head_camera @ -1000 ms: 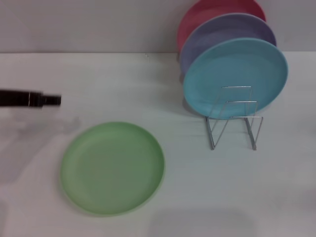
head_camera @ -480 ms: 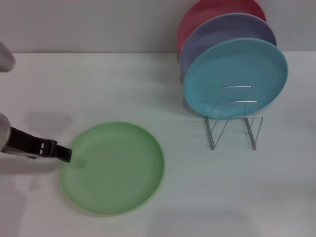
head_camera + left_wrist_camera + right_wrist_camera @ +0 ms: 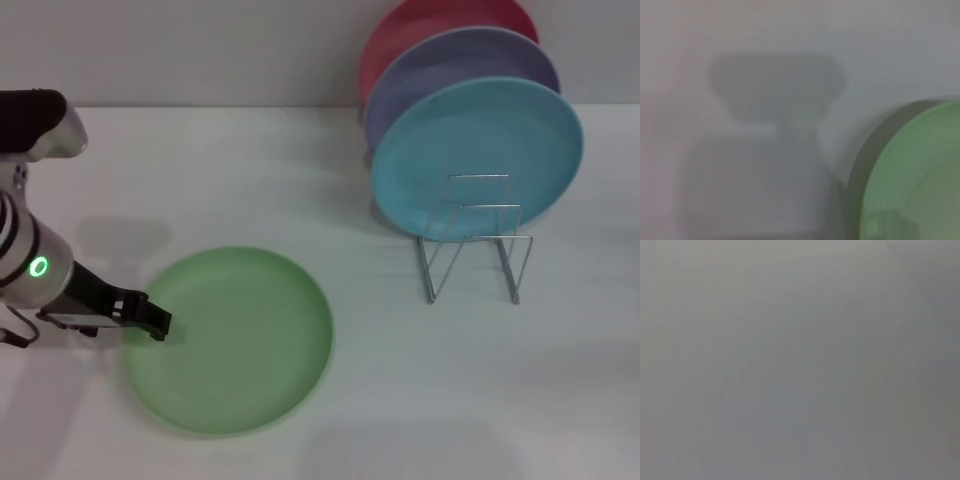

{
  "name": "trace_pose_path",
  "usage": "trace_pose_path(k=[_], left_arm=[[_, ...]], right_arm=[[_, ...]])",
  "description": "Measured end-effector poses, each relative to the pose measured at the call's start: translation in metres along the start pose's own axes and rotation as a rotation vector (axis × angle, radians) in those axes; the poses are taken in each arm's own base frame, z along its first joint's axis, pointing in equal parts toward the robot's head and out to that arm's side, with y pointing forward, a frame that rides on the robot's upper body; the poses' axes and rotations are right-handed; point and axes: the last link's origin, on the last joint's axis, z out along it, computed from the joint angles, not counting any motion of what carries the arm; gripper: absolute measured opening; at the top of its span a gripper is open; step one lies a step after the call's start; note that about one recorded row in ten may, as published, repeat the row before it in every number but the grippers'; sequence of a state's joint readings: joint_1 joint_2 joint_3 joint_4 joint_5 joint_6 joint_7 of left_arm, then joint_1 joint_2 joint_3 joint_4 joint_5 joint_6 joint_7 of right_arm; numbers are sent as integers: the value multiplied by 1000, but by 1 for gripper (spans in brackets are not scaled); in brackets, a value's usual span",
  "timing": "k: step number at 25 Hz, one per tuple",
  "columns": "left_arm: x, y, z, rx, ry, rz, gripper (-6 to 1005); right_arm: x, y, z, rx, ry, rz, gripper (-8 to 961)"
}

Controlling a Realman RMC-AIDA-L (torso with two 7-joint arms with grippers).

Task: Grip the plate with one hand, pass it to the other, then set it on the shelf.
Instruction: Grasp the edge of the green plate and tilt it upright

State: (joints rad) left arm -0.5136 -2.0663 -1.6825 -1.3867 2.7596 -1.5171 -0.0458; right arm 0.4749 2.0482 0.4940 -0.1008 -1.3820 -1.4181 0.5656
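Left end effector (image 3: 150,320) at the plate (image 3: 235,340) rim; fingers open. Advise seating the rim fully before clamping, then lifting level.

A light green plate (image 3: 235,345) at lower left of the head view looks like matte plastic, smooth, with a soft sheen. At upper right, a thin silver wire rack (image 3: 475,255) looks like shiny metal. It holds smooth matte plates: light blue (image 3: 480,150), lavender (image 3: 440,60), pink (image 3: 420,20). The white table (image 3: 420,380) looks smooth and matte.
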Motion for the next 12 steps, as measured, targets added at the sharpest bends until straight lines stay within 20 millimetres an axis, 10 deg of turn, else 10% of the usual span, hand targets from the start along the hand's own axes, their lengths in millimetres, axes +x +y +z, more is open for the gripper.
trace_pose_path(k=[12], left_arm=[[6, 1, 13, 4, -15, -33, 778]], right_arm=[[-5, 0, 7, -10, -14, -11, 542]])
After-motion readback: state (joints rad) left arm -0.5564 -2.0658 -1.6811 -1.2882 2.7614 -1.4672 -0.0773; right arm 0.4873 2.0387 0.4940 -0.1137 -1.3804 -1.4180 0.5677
